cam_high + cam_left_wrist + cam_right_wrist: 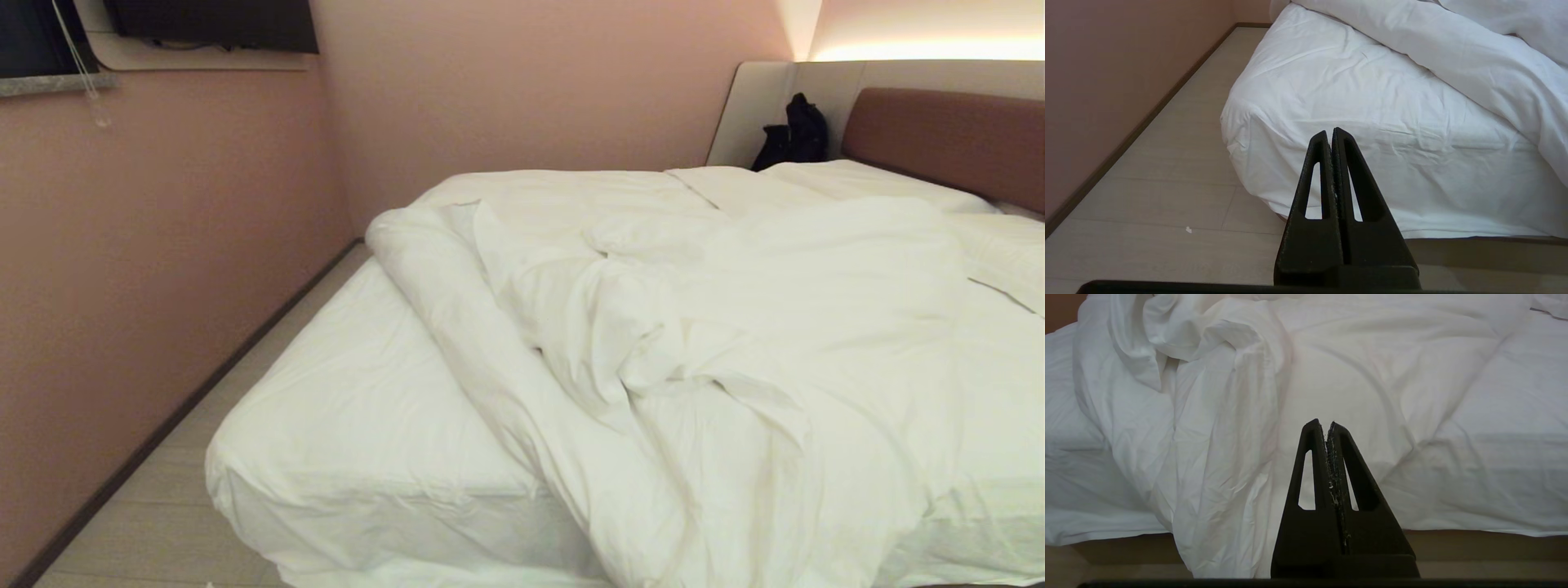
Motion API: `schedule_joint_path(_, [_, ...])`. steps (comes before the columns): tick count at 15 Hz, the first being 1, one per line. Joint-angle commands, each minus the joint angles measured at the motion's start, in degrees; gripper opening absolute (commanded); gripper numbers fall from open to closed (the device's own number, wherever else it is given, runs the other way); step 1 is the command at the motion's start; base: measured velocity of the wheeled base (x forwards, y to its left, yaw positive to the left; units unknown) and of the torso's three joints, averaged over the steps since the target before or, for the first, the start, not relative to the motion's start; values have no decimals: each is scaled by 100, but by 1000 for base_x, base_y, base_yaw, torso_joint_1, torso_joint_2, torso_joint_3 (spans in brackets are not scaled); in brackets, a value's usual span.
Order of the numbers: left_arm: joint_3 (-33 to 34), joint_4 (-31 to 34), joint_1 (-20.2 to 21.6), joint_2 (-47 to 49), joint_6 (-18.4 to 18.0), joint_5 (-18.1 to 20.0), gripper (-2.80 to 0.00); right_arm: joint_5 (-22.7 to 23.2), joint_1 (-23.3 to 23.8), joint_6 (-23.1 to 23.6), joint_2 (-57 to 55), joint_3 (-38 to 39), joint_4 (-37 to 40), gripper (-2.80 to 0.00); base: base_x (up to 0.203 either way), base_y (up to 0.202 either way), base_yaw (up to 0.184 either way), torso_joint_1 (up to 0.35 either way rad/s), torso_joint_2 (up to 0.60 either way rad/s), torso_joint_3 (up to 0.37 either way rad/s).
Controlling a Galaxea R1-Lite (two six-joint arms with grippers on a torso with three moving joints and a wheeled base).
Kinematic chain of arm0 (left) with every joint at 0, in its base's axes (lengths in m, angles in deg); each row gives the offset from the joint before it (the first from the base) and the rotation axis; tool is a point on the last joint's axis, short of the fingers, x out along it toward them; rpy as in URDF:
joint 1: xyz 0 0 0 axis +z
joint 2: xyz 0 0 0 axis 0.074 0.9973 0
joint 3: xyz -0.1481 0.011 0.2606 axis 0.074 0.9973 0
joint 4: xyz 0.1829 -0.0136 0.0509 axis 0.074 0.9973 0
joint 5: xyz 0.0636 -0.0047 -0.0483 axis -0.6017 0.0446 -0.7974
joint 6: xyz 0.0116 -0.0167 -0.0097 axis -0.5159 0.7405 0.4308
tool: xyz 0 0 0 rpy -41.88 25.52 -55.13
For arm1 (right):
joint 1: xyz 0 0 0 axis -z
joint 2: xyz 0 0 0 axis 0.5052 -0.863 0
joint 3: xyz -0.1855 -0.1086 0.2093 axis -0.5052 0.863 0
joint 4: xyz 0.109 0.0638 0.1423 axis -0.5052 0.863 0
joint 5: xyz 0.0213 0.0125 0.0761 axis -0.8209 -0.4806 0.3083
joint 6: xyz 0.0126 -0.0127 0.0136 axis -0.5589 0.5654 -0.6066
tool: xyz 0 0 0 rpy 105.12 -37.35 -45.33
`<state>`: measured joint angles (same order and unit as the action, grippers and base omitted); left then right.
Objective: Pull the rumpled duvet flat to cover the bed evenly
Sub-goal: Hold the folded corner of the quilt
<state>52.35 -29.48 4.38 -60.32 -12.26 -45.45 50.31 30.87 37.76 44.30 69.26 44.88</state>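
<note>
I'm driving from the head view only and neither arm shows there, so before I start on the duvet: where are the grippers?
Observer: The left gripper is shut, short of the bed's bare foot corner, touching nothing.
Operator: And the right one?
Observer: The right gripper is shut too, facing the duvet where it spills over the foot edge.
Operator: How far down does that fold hang?
Observer: Past the sheet's hem, over the platform base.
</note>
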Motion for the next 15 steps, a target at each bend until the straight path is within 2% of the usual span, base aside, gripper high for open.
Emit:
schedule_joint_path(1, [1, -3, 4, 0, 5, -5, -280, -1, 0, 1, -7, 0, -8, -280, 0, 0, 0, 0, 0, 0])
schedule_joint_path(15, [1, -3, 4, 0, -39, 12, -280, -1, 0, -8, -7, 0, -8, -280, 0, 0, 0, 0, 0, 0])
